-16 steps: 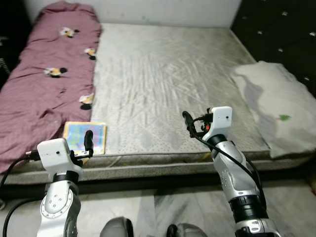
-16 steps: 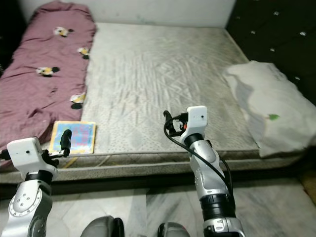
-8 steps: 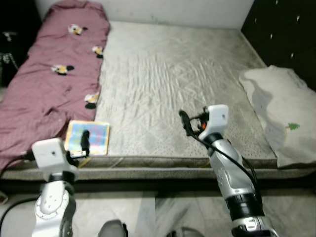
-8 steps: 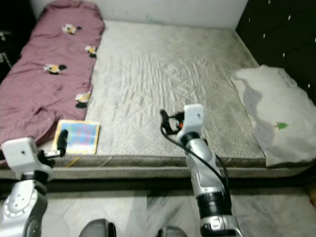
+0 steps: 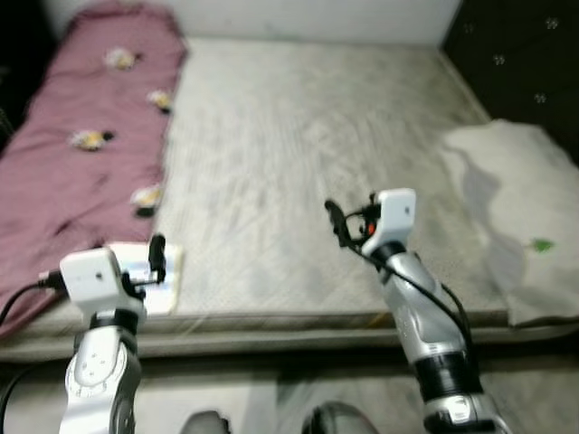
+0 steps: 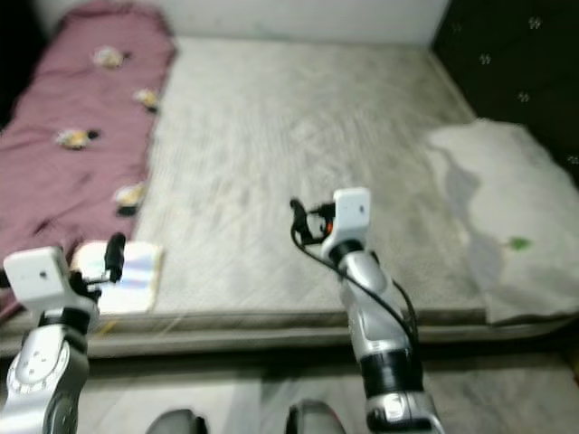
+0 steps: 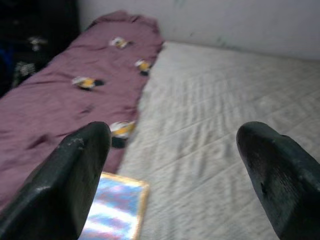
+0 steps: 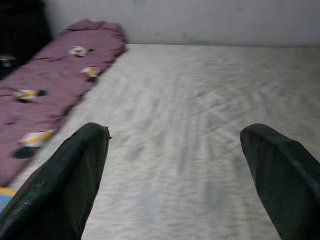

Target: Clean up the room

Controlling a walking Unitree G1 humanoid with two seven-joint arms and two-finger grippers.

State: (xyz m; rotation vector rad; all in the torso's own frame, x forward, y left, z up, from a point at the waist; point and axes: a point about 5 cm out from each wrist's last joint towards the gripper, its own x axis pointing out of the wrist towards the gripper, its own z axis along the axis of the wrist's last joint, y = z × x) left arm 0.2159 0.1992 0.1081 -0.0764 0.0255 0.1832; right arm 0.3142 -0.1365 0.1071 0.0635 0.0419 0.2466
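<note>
— Jaws?
— Both released, holding nothing: left gripper [image 7: 172,175] hangs over the book [image 5: 149,268] at the bed's [image 5: 298,154] near edge, likely the first pickup. Right gripper [image 8: 177,180] waits mid-mattress.

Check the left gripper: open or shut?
Open. The left gripper shows its two black fingers wide apart, nothing between them, above the book.

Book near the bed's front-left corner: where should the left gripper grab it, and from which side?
Probably its near edge, approached from the bed's front. The book lies flat on the mattress close to that front edge, so there is little to pinch from above; sliding it slightly past the edge would let the jaws close over cover and underside. The left gripper is open, facing it. The blanket crowds its far-left side.
</note>
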